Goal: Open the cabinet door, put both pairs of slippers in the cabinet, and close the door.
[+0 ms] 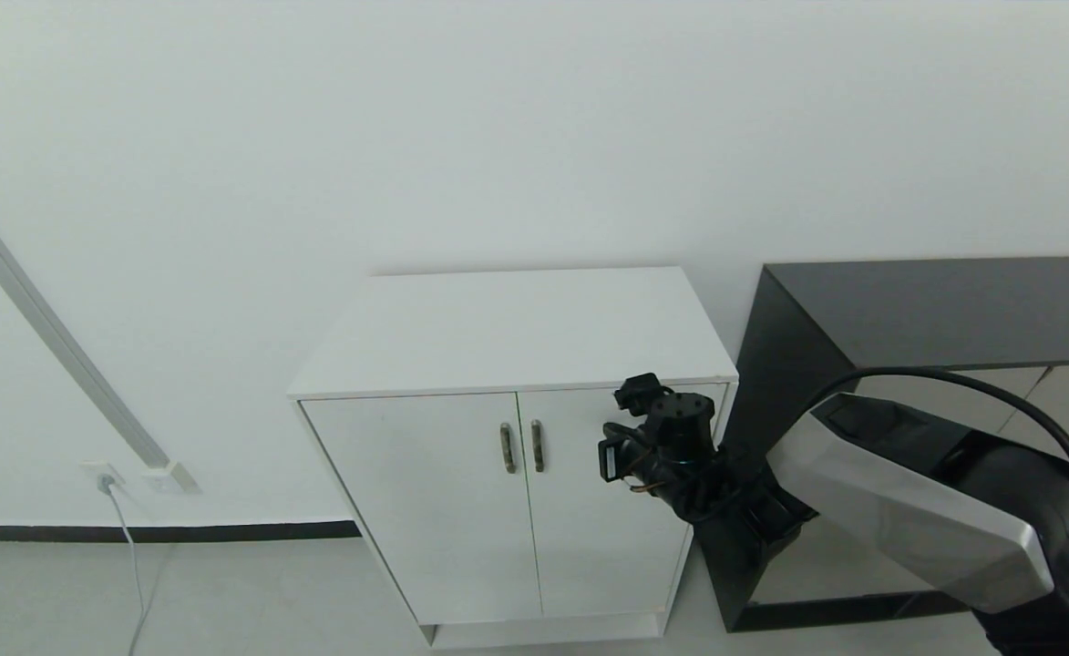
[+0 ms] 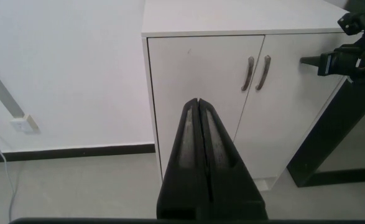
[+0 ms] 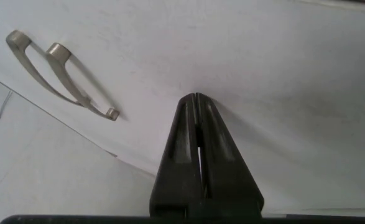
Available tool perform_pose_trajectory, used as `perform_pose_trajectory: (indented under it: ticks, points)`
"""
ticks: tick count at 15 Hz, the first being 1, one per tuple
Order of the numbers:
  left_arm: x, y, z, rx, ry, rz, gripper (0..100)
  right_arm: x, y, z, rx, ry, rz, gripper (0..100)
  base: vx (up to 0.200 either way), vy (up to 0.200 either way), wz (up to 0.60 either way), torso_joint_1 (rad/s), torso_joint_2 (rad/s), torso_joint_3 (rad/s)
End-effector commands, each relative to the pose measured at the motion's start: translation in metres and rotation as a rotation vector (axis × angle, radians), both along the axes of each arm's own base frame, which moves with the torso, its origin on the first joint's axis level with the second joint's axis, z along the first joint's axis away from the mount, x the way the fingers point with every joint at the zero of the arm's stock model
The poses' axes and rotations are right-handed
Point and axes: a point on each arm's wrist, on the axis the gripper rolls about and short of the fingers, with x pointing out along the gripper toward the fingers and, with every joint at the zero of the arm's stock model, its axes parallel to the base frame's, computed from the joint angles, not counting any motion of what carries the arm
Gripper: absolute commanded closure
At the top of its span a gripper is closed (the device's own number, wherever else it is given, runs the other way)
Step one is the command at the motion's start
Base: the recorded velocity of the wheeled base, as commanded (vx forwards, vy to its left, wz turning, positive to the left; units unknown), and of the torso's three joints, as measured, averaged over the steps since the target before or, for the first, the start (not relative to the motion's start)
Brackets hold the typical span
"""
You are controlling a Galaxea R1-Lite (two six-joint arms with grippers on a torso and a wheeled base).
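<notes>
Right arm (image 1: 917, 510), cased in silver and black with a black cable arched over it, sits at the near right of the head view and stretches forward toward the white cabinet (image 1: 516, 328). Farther back from the cabinet, the left gripper (image 2: 198, 106) hangs above the pale floor (image 1: 251, 592) with its 2 fingers pressed flat together, pointing at the left door (image 1: 425, 501) and well apart from it. Ahead, the right gripper (image 1: 607, 458) is in front of the upper part of the right door (image 1: 607, 556), just to the right of the 2 handles. Its fingers (image 3: 185, 137) are likewise closed on each other, holding nothing. Their tips are at the door's face, though I cannot tell if they touch it. Both doors are shut, meeting at a thin centre seam. The left handle (image 1: 508, 447) and right handle (image 1: 537, 445), curved grey metal bars, stand upright on either side of that seam. The cabinet stands on the floor with its back against the white wall (image 1: 534, 137). Just beside it, to the right, stands a dark sideboard (image 1: 935, 301) with glossy fronts. Away to the left, a black skirting strip (image 1: 151, 531) runs along the foot of the wall. Above it a wall socket (image 1: 101, 476) has a pale cable (image 1: 133, 565) plugged in and trailing down, and a white trunking strip (image 1: 42, 319) slants up the wall from a small box next to the socket
</notes>
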Motion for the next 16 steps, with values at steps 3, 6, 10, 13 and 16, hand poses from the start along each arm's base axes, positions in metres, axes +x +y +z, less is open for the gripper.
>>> perform_pose_trajectory:
  ticks: [3,6,10,13,16]
  points:
    - [0.0,0.0,0.0,0.001,0.001,0.0,100,0.006,0.0,0.003,0.008,-0.01,-0.007,100,0.0,0.0,0.0,0.0,0.0,0.0]
    - [0.0,0.0,0.0,0.001,0.001,0.0,100,0.006,-0.002,0.005,0.005,-0.006,-0.011,100,0.0,0.0,0.0,0.0,0.0,0.0]
    - [0.0,0.0,0.0,-0.001,0.001,0.0,100,0.001,-0.003,0.01,0.004,-0.005,-0.006,100,0.0,0.0,0.0,0.0,0.0,0.0]
    - [0.0,0.0,0.0,-0.001,0.0,0.0,100,-0.019,-0.003,0.019,-0.006,0.01,0.02,100,0.0,0.0,0.0,0.0,0.0,0.0]
    - [0.0,0.0,0.0,-0.001,0.0,0.002,100,-0.039,-0.004,0.027,0.004,-0.005,0.045,100,0.0,0.0,0.0,0.0,0.0,0.0]
